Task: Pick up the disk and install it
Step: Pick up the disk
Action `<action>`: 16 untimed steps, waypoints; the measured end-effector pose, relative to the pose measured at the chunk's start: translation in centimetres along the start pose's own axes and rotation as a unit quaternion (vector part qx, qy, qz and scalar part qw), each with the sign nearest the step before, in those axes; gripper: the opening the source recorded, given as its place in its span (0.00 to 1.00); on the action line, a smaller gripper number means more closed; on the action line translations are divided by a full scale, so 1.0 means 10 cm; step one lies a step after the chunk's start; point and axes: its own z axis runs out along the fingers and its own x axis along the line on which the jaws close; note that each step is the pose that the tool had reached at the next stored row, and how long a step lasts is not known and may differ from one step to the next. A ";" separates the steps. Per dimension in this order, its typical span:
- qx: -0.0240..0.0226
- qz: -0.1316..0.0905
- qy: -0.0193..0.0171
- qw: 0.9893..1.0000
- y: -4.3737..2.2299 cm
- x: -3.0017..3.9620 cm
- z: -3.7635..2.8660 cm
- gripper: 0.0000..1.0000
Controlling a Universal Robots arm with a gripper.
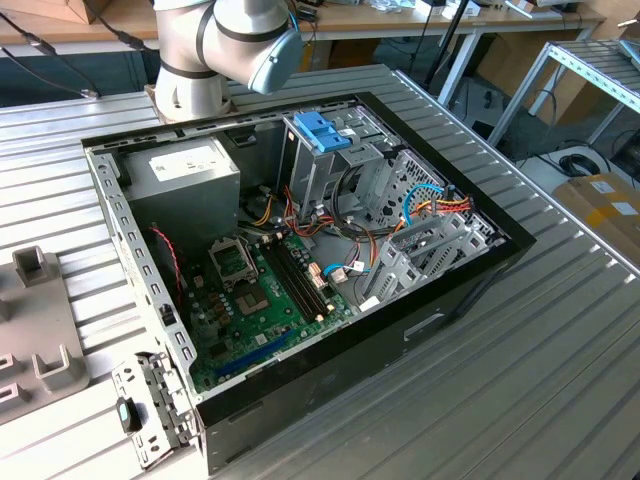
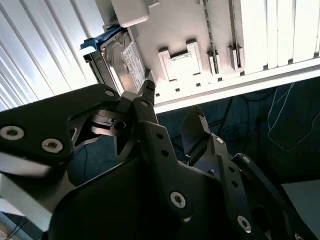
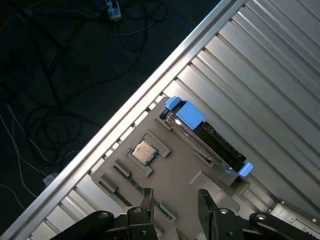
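Observation:
The disk (image 3: 205, 135) stands on edge in a slot of a grey fixture plate (image 3: 175, 170), with blue carrier frame ends at both tips. In the second wrist view the disk (image 2: 120, 60) shows its silver face and white label. My gripper (image 3: 176, 200) hovers above the plate, some way off the disk. Its black fingers (image 3: 147, 200) are open with nothing between them. In the second wrist view the gripper (image 2: 170, 107) also stands open and apart from the disk.
An open computer case (image 1: 470, 290) lies on the ribbed metal table (image 1: 540, 380), with a motherboard (image 1: 260, 300), a grey power supply box (image 1: 185, 175) and a blue-latched drive cage (image 1: 322, 130). A chip (image 3: 144, 151) sits in the fixture plate. The table edge (image 3: 150, 85) borders dark floor with cables.

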 end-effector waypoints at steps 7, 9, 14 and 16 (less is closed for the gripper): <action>-0.001 -0.043 0.002 0.999 0.000 0.000 0.000 0.48; -0.001 -0.054 0.002 0.999 0.000 0.000 0.000 0.48; -0.002 -0.081 0.004 0.997 0.000 0.000 0.000 0.48; -0.002 -0.094 0.004 0.996 0.000 0.000 0.000 0.48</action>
